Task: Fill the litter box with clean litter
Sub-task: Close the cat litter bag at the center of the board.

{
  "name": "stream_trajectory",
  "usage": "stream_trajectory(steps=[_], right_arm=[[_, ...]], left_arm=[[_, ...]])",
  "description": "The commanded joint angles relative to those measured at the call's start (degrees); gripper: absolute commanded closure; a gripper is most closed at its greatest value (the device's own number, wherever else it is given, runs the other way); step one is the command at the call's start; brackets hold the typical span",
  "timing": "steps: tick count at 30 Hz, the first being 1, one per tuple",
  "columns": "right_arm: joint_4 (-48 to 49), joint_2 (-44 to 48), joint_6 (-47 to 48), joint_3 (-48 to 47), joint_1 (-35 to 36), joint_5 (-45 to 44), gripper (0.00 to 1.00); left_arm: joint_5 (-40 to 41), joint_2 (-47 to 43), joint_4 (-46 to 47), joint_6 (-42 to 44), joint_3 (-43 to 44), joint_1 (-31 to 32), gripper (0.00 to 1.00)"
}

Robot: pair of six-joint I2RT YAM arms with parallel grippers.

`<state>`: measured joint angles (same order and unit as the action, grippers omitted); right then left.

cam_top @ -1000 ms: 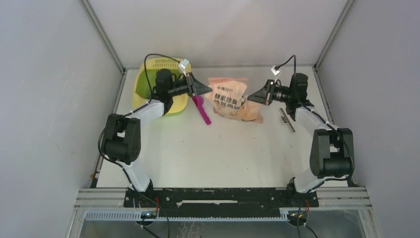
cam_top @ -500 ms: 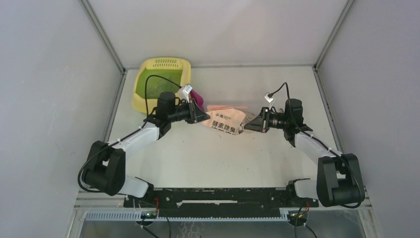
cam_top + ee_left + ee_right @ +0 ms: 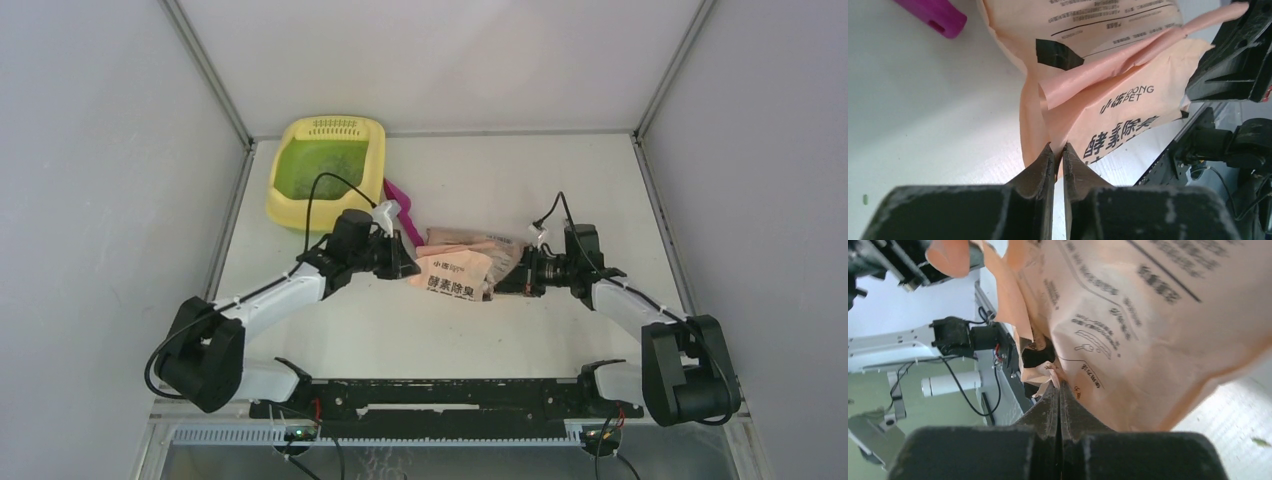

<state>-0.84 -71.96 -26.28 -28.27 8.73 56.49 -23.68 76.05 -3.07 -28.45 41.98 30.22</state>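
With the left gripper (image 3: 1058,150) and right gripper (image 3: 1059,386) each clamped on the peach bag (image 3: 462,270) at mid-frame, lower it, now emptied, onto the table, away from the litter box (image 3: 335,128) at upper left.

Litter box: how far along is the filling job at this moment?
Done: the left pincer and right pincer are each shut on the peach bag. In hand: holding it away from the box. Left: putting down the emptied bag; the green litter is already in the litter box.

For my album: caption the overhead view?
Left hand and right hand pinch the peach bag at both ends; yellow litter box beyond.
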Motion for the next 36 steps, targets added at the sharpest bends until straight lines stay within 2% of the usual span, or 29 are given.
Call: stream_trajectory(steps=[1, 5, 8, 10, 11, 14, 16, 18, 20, 22, 23, 25, 28, 30, 31, 33, 36], right_arm=[[-10.8, 2.2, 1.8, 0.1, -1.5, -7.9, 1.00], [-14.2, -0.3, 2.4, 0.9, -2.8, -10.6, 1.00], [-11.6, -2.4, 0.7, 2.3, -3.0, -9.6, 1.00], [-8.4, -1.9, -1.9, 4.0, -2.5, -8.2, 1.00], [-8.4, -1.4, -2.5, 4.3, -1.6, -8.5, 0.94], [-10.9, 0.5, -1.8, 4.3, -0.2, -10.3, 0.94], [-13.3, 2.1, -1.3, 4.2, -0.5, -11.1, 0.82], [-15.4, 5.6, -1.5, 4.2, -1.3, -11.5, 0.79], [-17.2, 10.1, -2.1, 3.7, -2.6, -12.9, 0.71], [-20.0, 14.7, -2.3, 1.9, -4.0, -14.3, 0.52], [-21.9, 16.5, -2.2, 0.4, -4.4, -15.8, 0.47], [-25.3, 19.5, -1.9, -2.9, -4.7, -18.6, 0.43], [-30.0, 22.2, -1.6, -9.0, -4.1, -23.2, 0.43], [-32.2, 22.2, -1.2, -12.6, -2.1, -27.7, 0.30], [-33.1, 21.4, -1.4, -14.7, -0.6, -30.6, 0.26], [-34.8, 18.1, -1.3, -18.7, 3.3, -36.0, 0.23], [-37.6, 9.7, -1.0, -25.6, 11.1, -45.7, 0.23]], left_arm=[[6.3, 1.1, -3.3, 1.6, -0.9, 1.7, 0.87], [8.8, 2.0, -5.6, 2.1, -0.6, 1.8, 0.87], [9.3, 2.7, -6.0, 2.5, -0.5, 2.0, 0.87], [9.7, 3.0, -6.2, 2.5, -0.5, 2.4, 0.87], [9.9, 3.0, -6.4, 2.5, -0.5, 2.6, 0.87], [10.4, 2.1, -6.9, 2.4, -0.4, 3.4, 0.87], [10.7, 0.7, -7.9, 2.0, -0.1, 4.0, 0.87], [11.2, -1.3, -9.2, 1.5, 0.2, 4.4, 0.87], [12.1, -3.9, -11.6, 1.1, 0.7, 4.7, 0.87], [13.1, -6.1, -13.7, 0.9, 1.5, 4.9, 0.86], [13.3, -7.3, -14.6, 0.8, 1.8, 4.9, 0.86], [13.8, -9.3, -16.4, 0.7, 2.4, 5.1, 0.86], [14.5, -12.0, -18.5, 0.7, 3.0, 5.1, 0.85], [14.8, -13.2, -19.8, 0.7, 3.4, 5.2, 0.85], [14.7, -13.7, -20.1, 0.6, 3.5, 5.2, 0.85], [14.7, -14.4, -20.4, 0.5, 3.5, 5.3, 0.84], [14.7, -15.0, -21.0, 0.3, 3.5, 5.6, 0.84]])
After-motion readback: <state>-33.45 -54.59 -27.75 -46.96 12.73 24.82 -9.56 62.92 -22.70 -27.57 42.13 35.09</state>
